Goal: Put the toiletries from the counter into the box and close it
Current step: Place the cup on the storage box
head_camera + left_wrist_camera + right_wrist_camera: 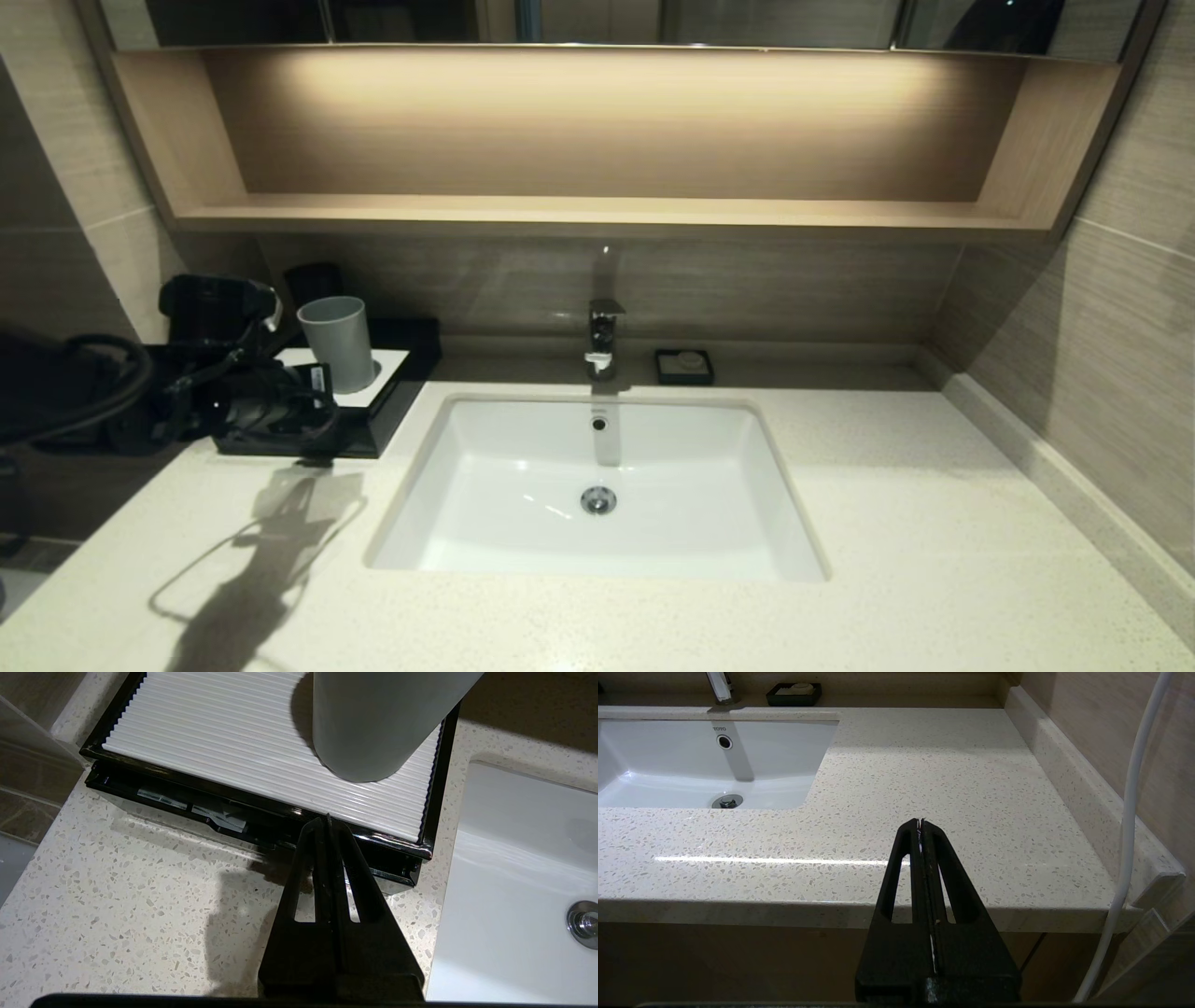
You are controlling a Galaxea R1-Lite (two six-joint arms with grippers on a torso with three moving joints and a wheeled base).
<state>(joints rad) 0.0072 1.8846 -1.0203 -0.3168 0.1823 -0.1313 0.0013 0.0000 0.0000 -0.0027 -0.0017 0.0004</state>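
Bench (934,523): wide pale cream speckled stone top, running the full width of the head view and bearing the basin, box, cup and soap dish.

Sink basin (523,485): white, rectangular, sunk into the middle of the bench, with a round metal drain (598,500) in its floor and a chrome tap (603,338) behind its rear edge.

Wall shelf (597,213): long, pale wood, lit from above, fixed to the wall over the tap.

Box (261,732): low, flat, black, rectangular, with a ribbed white top panel. It sits on the bench just beside the basin, on the robot's left, with its front drawer partly open.

Cup (339,343): plain grey plastic, upright on the box's white panel at the corner nearest the tap.

Left end effector (328,820): black, fingers pressed together with nothing between them. The tip sits at the front rim of the box; whether it touches the rim cannot be told.

Right end effector (920,822): black, fingers closed on nothing, held over the front edge of the bench to the right of the basin, well apart from the box.

Soap dish (684,366): tiny, black, square, at the back of the bench just right of the tap, holding a pale round piece.

Toiletries: no sachets can be made out on the bench.
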